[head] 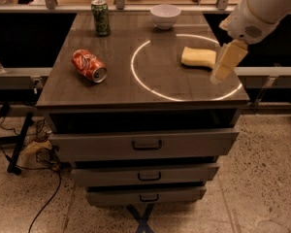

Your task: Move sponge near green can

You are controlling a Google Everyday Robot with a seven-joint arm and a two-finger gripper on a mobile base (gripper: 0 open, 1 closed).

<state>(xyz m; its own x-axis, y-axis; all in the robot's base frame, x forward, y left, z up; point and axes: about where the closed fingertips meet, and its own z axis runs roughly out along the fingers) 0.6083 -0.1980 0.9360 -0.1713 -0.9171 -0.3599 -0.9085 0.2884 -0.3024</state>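
The pale yellow sponge (198, 57) lies flat on the right side of the dark table top (116, 89), inside a bright ring of light. The slim green can (101, 17) stands upright at the far left corner of the table. My gripper (219, 75) hangs from the white arm at the upper right. It is just to the right of the sponge, above the table's right side, and holds nothing that I can see.
A crushed red-orange can (89, 65) lies on its side at the left, between the green can and the front edge. A white bowl (165, 15) stands at the far middle. Drawers (146, 143) sit below the top. Cables lie on the floor at the left.
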